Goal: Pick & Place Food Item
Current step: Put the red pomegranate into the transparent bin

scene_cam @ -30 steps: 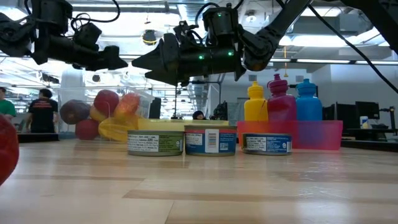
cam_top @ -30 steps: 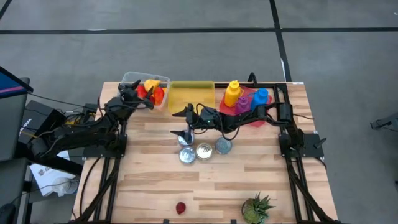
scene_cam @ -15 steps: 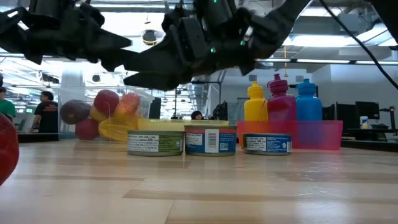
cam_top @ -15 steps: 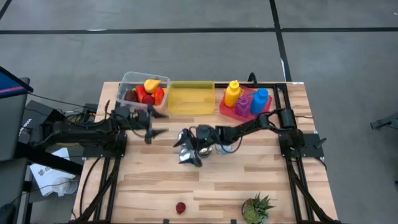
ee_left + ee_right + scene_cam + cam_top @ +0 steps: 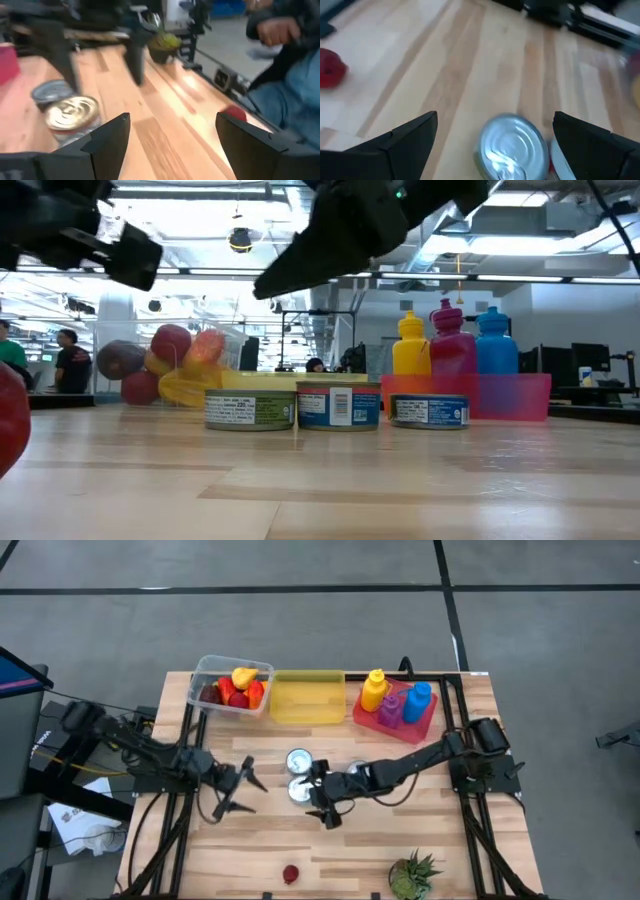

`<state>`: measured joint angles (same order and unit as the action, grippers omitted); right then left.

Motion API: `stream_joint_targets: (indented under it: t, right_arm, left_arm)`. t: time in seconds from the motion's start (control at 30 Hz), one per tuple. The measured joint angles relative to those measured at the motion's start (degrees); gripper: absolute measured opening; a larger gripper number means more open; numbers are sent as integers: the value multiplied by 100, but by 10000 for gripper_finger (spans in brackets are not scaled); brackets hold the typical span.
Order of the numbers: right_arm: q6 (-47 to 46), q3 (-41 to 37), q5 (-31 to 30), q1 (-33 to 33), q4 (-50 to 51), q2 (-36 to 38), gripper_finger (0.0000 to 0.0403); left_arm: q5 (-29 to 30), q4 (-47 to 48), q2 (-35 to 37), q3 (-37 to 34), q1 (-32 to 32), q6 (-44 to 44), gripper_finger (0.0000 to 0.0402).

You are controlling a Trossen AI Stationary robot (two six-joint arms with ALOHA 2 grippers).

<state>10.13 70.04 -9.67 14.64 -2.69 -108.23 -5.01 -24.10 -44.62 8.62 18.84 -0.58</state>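
Observation:
A small red fruit [image 5: 291, 873] lies alone on the wood near the table's near edge; it also shows in the right wrist view [image 5: 330, 70] and the left wrist view [image 5: 232, 114]. My left gripper [image 5: 240, 790] hovers open over the table's left middle, empty. My right gripper [image 5: 322, 802] is open and empty too. It hangs just on the near side of the tin cans [image 5: 298, 760], far above the fruit in the picture. One can's lid [image 5: 512, 145] sits between its fingers in the wrist view.
Along the far edge stand a clear bin of fruit [image 5: 232, 685], a yellow bin [image 5: 307, 697] and a pink tray of bottles [image 5: 395, 700]. A small potted plant [image 5: 413, 876] sits at the near right. A person's hand [image 5: 275, 30] shows beyond the table.
Both grippers have travelled toward the near edge. The left one left the fruit bin and came to the table's left middle. The right one passed from the far side of the cans over them to their near side, turning as it went. The cans stayed put.

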Motion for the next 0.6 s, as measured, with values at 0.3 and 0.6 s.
stream_joint_targets:
  t: [0.3, 0.6]
  right_arm:
    - [-652, 0, -586, 188, 456, 75, 382]
    - [-1158, 0, -749, 304, 717, 75, 382]
  left_arm:
    - [1101, -357, -1397, 343, 1595, -695, 285]
    - [1297, -1001, -2541, 1531, 2062, -780, 285]
